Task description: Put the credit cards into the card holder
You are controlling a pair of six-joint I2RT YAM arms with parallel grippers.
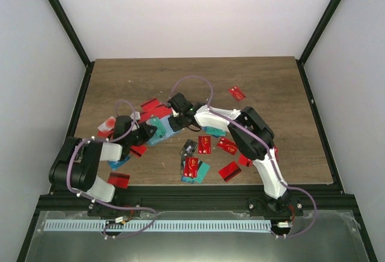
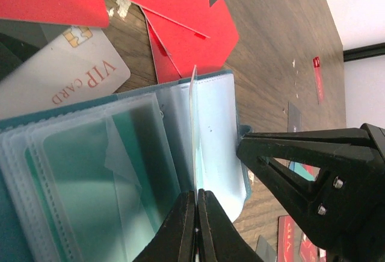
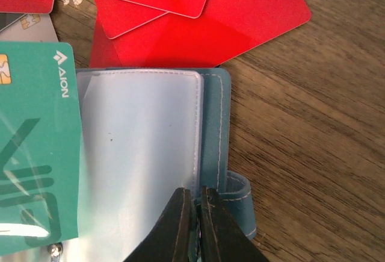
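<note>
The teal-blue card holder [image 1: 163,129] lies open on the table between both grippers. My left gripper [image 2: 197,194] is shut on a green credit card [image 2: 194,117], which stands on edge above the sleeves [image 2: 90,171]. My right gripper [image 3: 195,193] is shut on the holder's outer edge [image 3: 212,129], next to its strap loop [image 3: 239,196]. The green credit card [image 3: 36,147] is over the left part of the holder's sleeve. Red credit cards [image 3: 198,27] and a whitish VIP card [image 2: 72,72] lie just beyond the holder.
More cards are scattered over the wooden table: red ones [image 1: 236,93] [image 1: 229,171] [image 1: 118,179], a cluster of red, dark and teal ones [image 1: 192,165], and a red pile behind the holder [image 1: 155,106]. Black frame rails [image 1: 317,123] border the table.
</note>
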